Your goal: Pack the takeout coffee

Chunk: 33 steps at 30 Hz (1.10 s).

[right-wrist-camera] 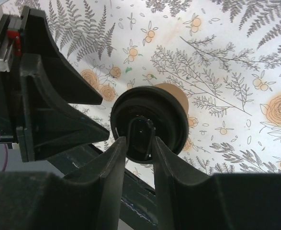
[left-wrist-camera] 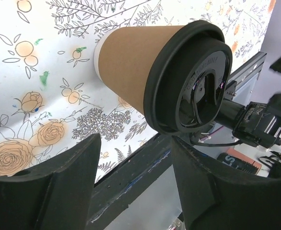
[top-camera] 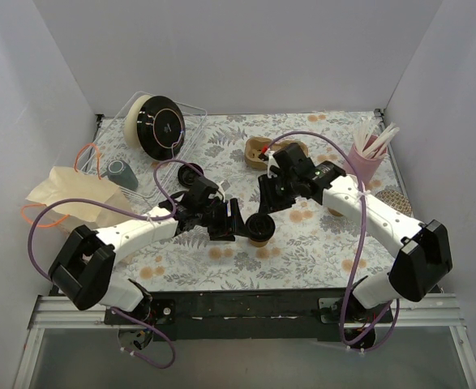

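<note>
Just left of the upright takeout coffee (top-camera: 259,230), the left gripper (left-wrist-camera: 135,142) gapes empty, nearer than the right gripper (right-wrist-camera: 139,141), narrowly parted beyond it.

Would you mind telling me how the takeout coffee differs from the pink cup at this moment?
The takeout coffee has a kraft-brown wall; the pink cup is pink. The coffee is closed by a black lid; the pink cup is open and holds straws. The coffee stands mid-table, the pink cup at the far right. Both stand upright on the flowered table.
</note>
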Each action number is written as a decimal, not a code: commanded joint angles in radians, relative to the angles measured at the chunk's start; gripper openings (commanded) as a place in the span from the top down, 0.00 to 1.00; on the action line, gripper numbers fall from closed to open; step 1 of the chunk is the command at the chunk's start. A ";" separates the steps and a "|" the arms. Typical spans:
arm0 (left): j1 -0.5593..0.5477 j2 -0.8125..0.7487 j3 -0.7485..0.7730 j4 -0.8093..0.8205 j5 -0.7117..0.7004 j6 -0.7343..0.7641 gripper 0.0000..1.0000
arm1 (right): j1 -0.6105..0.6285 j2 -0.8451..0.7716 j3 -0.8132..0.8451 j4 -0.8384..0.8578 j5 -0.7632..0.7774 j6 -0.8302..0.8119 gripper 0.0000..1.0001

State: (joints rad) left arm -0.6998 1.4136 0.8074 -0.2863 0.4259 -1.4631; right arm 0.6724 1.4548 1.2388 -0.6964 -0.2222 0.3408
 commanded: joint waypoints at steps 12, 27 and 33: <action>-0.004 0.011 0.019 -0.021 -0.079 0.061 0.37 | 0.108 -0.013 0.050 -0.041 0.216 0.033 0.53; -0.004 0.051 0.019 -0.005 -0.095 0.057 0.37 | 0.110 0.009 -0.128 0.015 0.271 0.020 0.59; -0.004 0.029 0.036 -0.017 -0.093 0.040 0.38 | 0.110 -0.020 -0.216 0.046 0.261 0.040 0.60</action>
State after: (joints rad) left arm -0.7025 1.4719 0.8272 -0.2920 0.3470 -1.4174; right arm 0.7792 1.4166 1.1030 -0.6041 0.0090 0.3687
